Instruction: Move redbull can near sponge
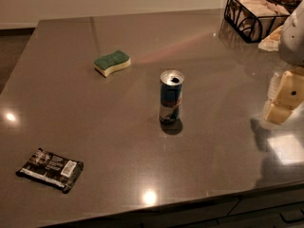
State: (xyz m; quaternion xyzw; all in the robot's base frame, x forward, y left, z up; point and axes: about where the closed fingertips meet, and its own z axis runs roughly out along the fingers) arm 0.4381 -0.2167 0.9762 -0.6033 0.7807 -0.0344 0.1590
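The redbull can [170,97] stands upright near the middle of the grey counter [85,122], blue and silver with an open silver top. The sponge [112,62], green on top over pale yellow foam, lies flat to the upper left of the can, well apart from it. My gripper [283,98] is at the right edge of the view, cream-coloured, to the right of the can and clear of it. It holds nothing that I can see.
A flat black snack wrapper [50,168] lies near the front left corner. A black wire basket [254,14] with pale contents stands at the back right. The counter's front edge runs along the bottom, with drawers below it.
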